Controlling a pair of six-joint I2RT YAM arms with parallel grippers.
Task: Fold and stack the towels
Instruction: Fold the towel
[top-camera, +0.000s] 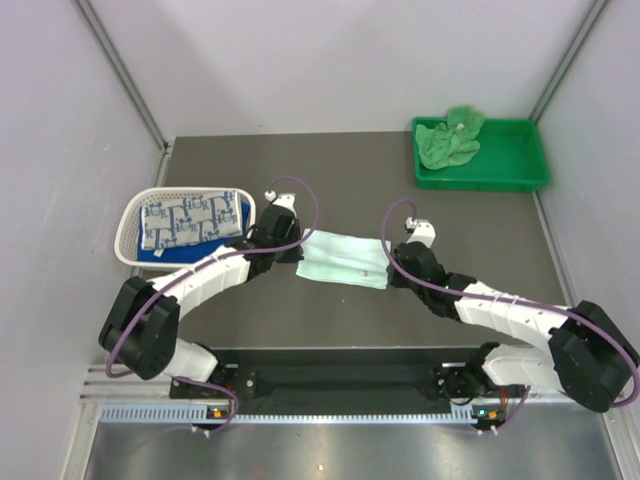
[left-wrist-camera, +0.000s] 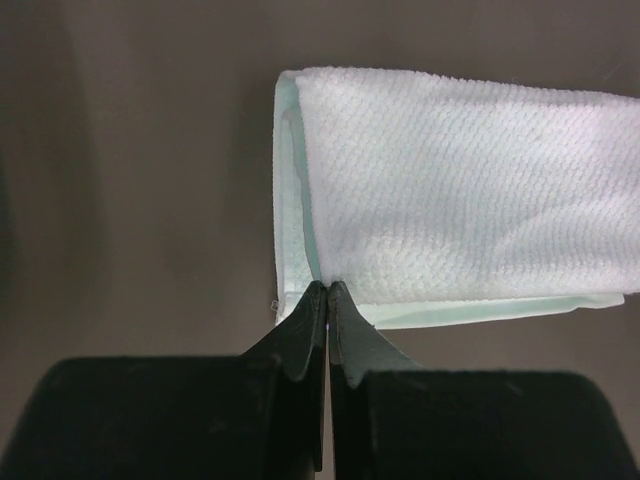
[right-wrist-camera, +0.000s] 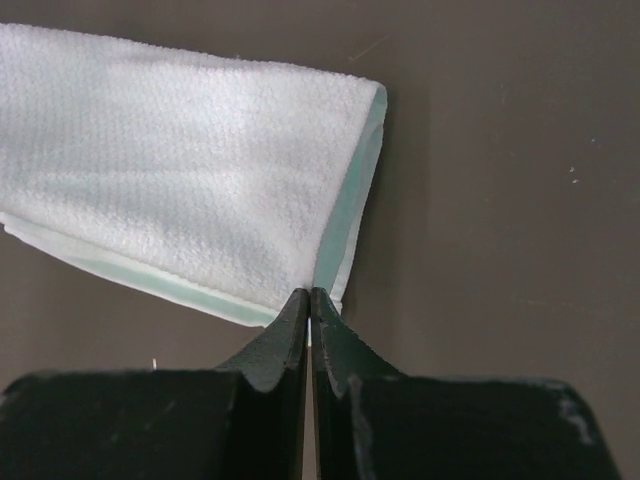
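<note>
Left gripper (left-wrist-camera: 327, 288) and right gripper (right-wrist-camera: 310, 293) are closed tight on opposite end corners of the mint towel (top-camera: 345, 258) at the middle of the table (top-camera: 470, 225), where such shallow bites might slip or miss layers.

The table (top-camera: 340, 180) bears basket (top-camera: 123, 236), tray (top-camera: 480, 183) and, seemingly, mint towel (top-camera: 345, 258).

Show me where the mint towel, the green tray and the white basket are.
mint towel (top-camera: 345, 258), top view, middle of its folded face.
green tray (top-camera: 512, 160), top view, bare floor at right.
white basket (top-camera: 127, 236), top view, its left wall.
</note>
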